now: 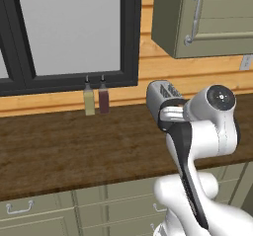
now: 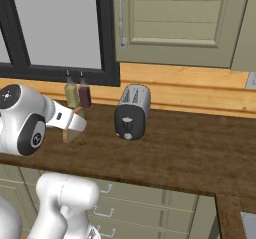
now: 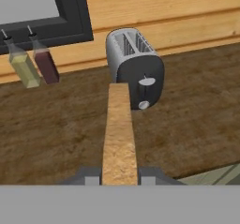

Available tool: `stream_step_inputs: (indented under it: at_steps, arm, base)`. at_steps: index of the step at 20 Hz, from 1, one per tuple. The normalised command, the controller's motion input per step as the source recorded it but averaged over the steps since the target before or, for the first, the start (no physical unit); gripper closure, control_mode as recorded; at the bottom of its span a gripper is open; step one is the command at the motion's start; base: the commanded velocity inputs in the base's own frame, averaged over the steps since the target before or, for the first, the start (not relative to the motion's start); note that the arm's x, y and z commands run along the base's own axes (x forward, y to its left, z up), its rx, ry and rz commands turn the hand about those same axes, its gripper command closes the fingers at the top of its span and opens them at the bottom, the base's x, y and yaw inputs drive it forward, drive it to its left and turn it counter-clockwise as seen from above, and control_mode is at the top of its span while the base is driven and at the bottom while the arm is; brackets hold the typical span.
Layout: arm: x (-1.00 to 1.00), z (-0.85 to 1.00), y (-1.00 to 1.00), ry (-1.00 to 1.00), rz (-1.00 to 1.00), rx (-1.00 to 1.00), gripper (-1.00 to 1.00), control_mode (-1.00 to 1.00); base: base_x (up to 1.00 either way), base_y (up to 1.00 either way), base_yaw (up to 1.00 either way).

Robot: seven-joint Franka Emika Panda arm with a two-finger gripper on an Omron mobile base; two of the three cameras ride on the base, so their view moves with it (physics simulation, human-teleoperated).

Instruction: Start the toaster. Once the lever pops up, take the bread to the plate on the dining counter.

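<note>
My gripper (image 3: 120, 176) is shut on the bread (image 3: 119, 134), a tan slice that I see edge-on, sticking out ahead between the fingertips. In the right base view the bread (image 2: 70, 132) hangs under my white hand, above the counter and left of the toaster (image 2: 132, 110). The toaster (image 3: 136, 68) is small and silver-grey, and stands upright near the back wall. Its two top slots look empty, and its dark end panel with the knob faces me. It stands just beyond the slice's far end. In the left base view my arm partly covers the toaster (image 1: 160, 94). The plate and the dining counter are out of view.
Two bottles, one yellowish (image 3: 23, 66) and one dark red (image 3: 44, 61), stand at the wall left of the toaster, below a dark-framed window (image 1: 69, 32). A wall cabinet (image 2: 175, 23) hangs above the toaster. Grey-green drawers (image 1: 49, 210) run under the wooden counter (image 1: 74, 146).
</note>
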Motion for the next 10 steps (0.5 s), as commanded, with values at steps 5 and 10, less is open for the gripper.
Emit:
stream_step_inputs:
  at_steps: [5,10]
  arm:
    - [0.00,0.00,0.00,0.00,0.00,0.00,1.00,-1.00]
    - [0.00,0.00,0.00,0.00,0.00,0.00,1.00,1.00]
  base:
    - [0.00,0.00,0.00]
    - [-0.41,0.19,-0.08]
